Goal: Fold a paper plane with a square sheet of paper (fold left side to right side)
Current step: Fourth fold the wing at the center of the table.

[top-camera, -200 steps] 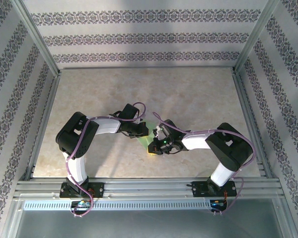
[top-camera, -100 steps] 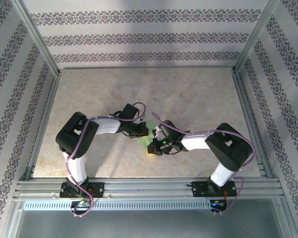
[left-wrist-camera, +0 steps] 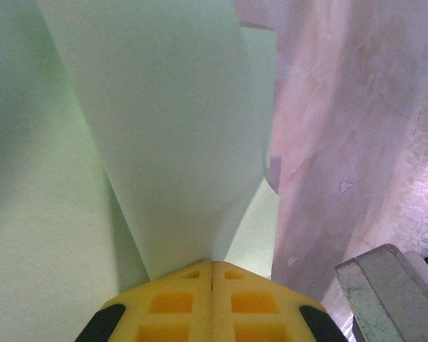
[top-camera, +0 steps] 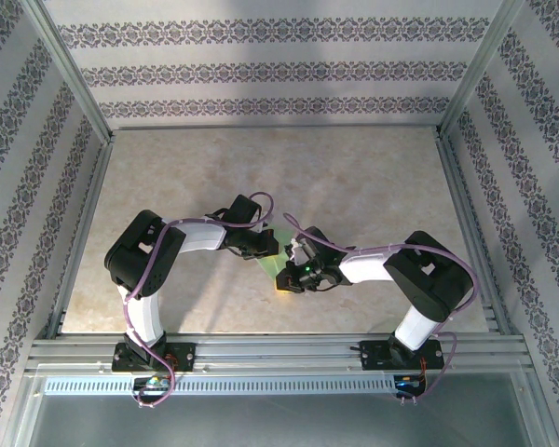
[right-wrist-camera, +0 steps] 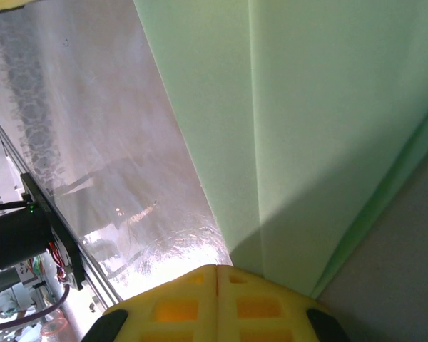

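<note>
Marbled table [top-camera: 354, 186]. Just below frame centre, a pale green sheet of paper [top-camera: 269, 264], partly folded, lies between the two wrists. Left gripper [left-wrist-camera: 212, 262]: fingers closed, pinching a raised flap. Right gripper [right-wrist-camera: 216, 268]: fingers closed, tips at the folded layers.

Beige marbled surface [top-camera: 354, 177], glossy, framed by aluminium rails [top-camera: 261, 349], carries one pale green sheet of paper [top-camera: 272, 264] near its front middle, partly folded and creased.
</note>
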{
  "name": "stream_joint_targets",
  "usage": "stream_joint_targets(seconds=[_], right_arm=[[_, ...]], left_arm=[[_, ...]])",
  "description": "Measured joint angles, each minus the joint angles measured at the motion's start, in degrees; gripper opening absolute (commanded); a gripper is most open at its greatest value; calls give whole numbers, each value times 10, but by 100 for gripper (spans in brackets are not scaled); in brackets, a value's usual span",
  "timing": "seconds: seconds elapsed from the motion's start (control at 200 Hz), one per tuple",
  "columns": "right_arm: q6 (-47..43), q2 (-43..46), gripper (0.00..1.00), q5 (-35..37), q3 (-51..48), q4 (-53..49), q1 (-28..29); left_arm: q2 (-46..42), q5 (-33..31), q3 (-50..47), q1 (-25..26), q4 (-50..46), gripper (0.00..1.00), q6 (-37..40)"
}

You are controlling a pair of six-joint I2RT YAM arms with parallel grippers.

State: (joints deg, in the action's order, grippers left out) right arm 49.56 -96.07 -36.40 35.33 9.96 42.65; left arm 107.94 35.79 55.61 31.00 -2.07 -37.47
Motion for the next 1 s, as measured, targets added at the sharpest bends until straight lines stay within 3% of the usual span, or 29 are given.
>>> stream_joint_targets(seconds=[0.49,0.705,0.859,0.999], right_arm=[[0,26,0,2,-21,-20,12],[-2,84,0,-2,-46,-52,13],[-5,158,0,-16,-52,-49,-12],[-11,167,0,-15,-48,-32,-36]], left_arm=[[0,1,0,-3,0,0,0],[0,2,-1,-3,0,0,0],[-1,1,-2,-3,0,0,0],[-1,2,-2,-3,1,0,0]])
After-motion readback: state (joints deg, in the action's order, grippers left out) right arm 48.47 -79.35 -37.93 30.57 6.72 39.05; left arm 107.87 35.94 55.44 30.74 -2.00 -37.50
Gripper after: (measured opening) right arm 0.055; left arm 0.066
